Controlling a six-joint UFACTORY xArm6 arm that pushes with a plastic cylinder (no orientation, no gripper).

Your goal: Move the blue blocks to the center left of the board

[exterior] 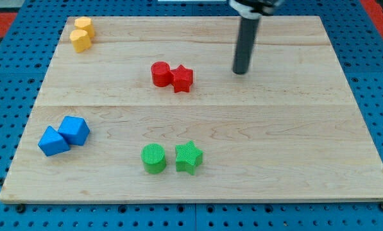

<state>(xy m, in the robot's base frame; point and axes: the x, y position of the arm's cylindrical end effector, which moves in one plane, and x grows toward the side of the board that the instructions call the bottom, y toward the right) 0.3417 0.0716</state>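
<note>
Two blue blocks lie touching at the view's lower left of the wooden board [255, 128]: a blue cube-like block [74, 130] and a blue wedge-like block [52, 141] to its left. My tip [240, 71] is at the upper middle right of the board, far from the blue blocks, to the right of the red pair. It touches no block.
A red cylinder [160, 73] and a red star [182, 79] touch near the upper centre. A green cylinder [154, 158] and a green star [188, 157] sit at the bottom centre. Two yellow blocks [81, 34] sit at the top left corner.
</note>
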